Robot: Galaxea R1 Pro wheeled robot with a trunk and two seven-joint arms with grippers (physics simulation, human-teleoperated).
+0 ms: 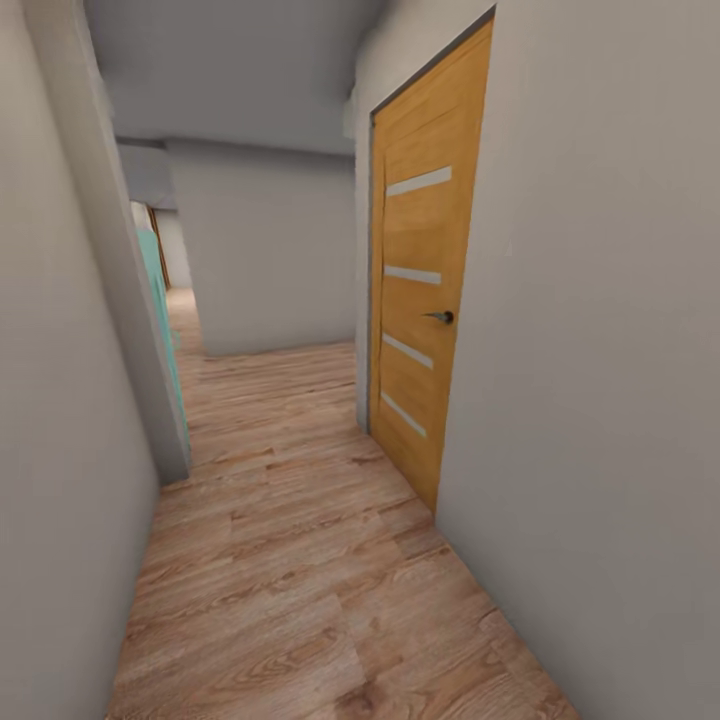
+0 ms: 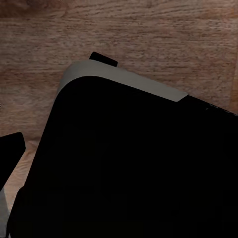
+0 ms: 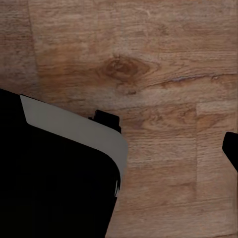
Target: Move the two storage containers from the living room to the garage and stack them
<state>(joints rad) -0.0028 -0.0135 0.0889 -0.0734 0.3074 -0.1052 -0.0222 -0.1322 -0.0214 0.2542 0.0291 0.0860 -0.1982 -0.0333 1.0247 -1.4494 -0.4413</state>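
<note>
I am in a narrow hallway with a light wood plank floor; the two storage containers are out of view. My left gripper hangs over the robot's black, grey-rimmed base, with one dark fingertip showing at the picture's edge. My right gripper hangs over the plank floor beside the same base, one fingertip showing at the opposite edge. Both stand open, with nothing between the fingers.
A shut orange-wood door with a dark handle is set in the right wall. Grey walls close in on both sides. A wall block stands ahead, with an opening to its left beside a teal surface.
</note>
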